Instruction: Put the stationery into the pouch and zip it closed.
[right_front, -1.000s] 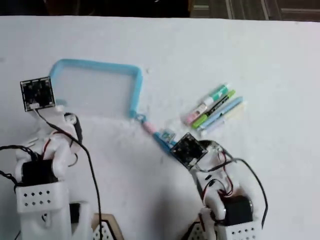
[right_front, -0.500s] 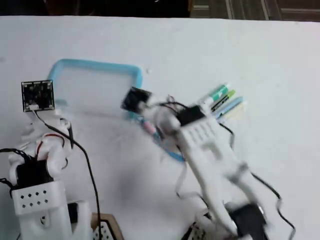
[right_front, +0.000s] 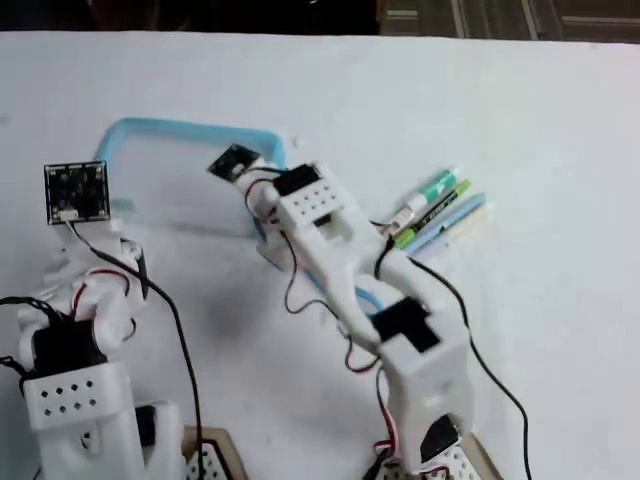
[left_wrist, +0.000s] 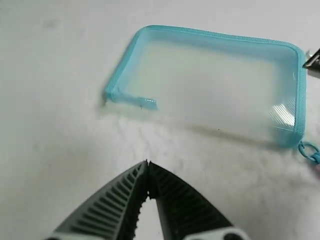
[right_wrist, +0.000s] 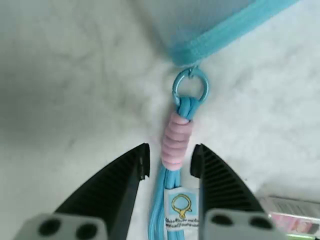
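Right wrist view, hand (right_wrist: 170, 152) open, straddling strap (right_wrist: 176, 140)

My right arm (right_front: 335, 250) lies stretched across the white table (right_front: 560, 110), its wrist over the right end of the blue-edged pouch (right_front: 190, 170). The pens (right_front: 440, 195) lie bunched just beside my forearm. My left arm (right_front: 75, 330) sits folded near the pouch's left end.
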